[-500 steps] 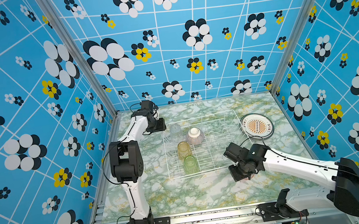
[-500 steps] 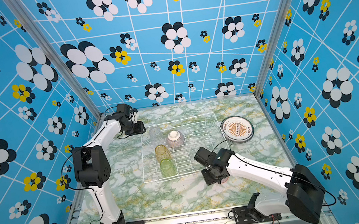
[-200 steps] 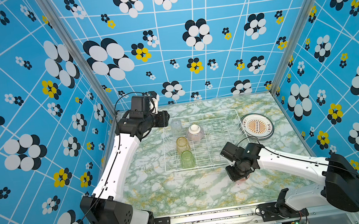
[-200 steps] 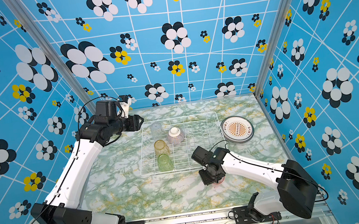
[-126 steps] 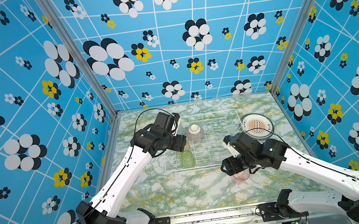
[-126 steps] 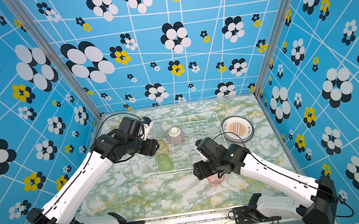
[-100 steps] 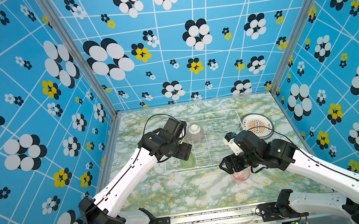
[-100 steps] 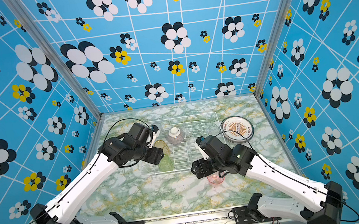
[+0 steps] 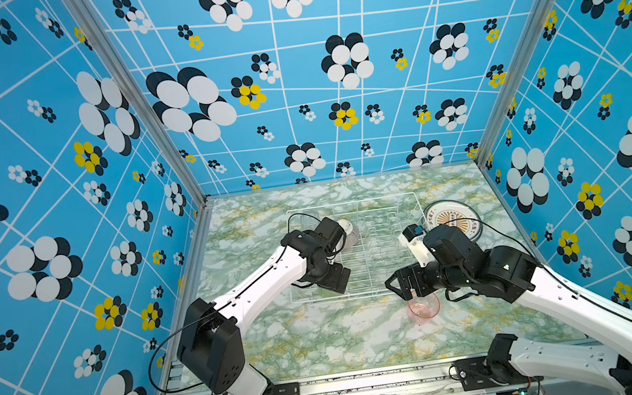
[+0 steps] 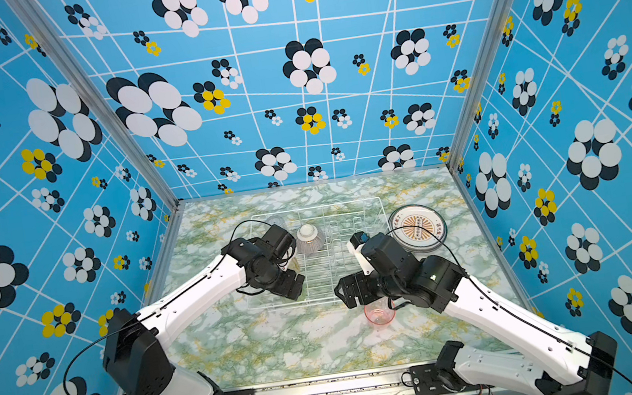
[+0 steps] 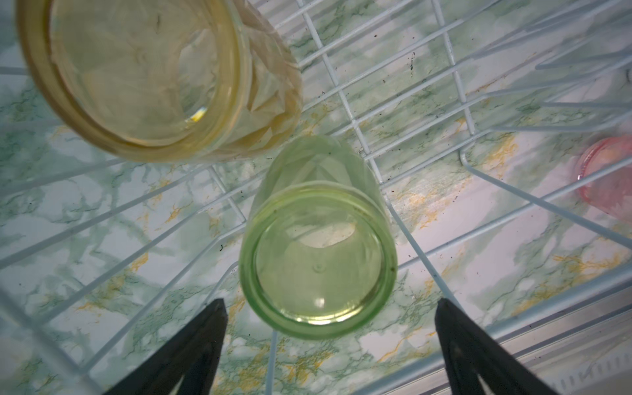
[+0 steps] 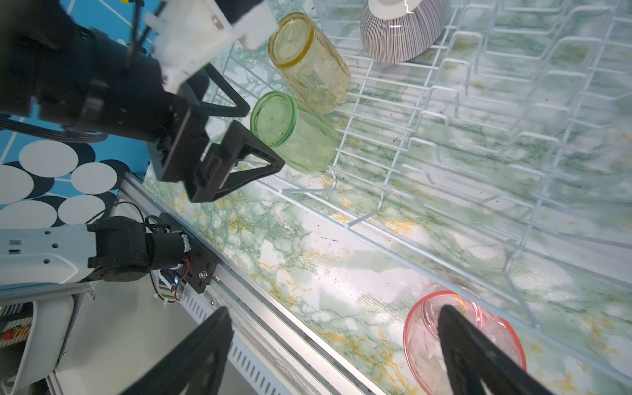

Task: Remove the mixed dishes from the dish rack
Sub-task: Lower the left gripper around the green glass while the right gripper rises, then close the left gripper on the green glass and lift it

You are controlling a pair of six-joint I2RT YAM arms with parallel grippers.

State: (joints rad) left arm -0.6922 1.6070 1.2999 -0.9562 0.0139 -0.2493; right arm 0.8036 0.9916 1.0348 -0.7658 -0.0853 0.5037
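Marbled green and white, the surface (image 9: 326, 344) sits inside blue flowered walls (image 9: 331, 79) and carries one dish rack (image 9: 381, 252), one bowl (image 10: 309, 239), one plate (image 10: 417, 228) and four tumblers, each a different colour. Nearest the front edge stands the pink tumbler (image 9: 424, 307), upright and mouth up on the bare surface, just outside the rack's near rim. The right hand (image 12: 333, 307) hangs over it with its jaws spread wide and nothing between them. In the right wrist view one finger (image 12: 478, 352) crosses in front of the tumbler's mouth, and whether it touches the rim cannot be told. Beyond, the left hand (image 11: 331, 301) reaches into the white wire rack at its near left corner, likewise wide open and gripping nothing. The green tumbler (image 11: 318, 260) lies tilted on the wires with its round end between that hand's two fingertips, a gap showing on either side in the left wrist view. Just behind it the amber tumbler (image 11: 136, 75) leans the same way, the two side by side. Farther in, the striped bowl rests upside down, white foot up. The clear tumbler (image 10: 276, 221) sits at the rack's far left corner. The round printed plate lies flat on the surface just beside the rack's far right corner.
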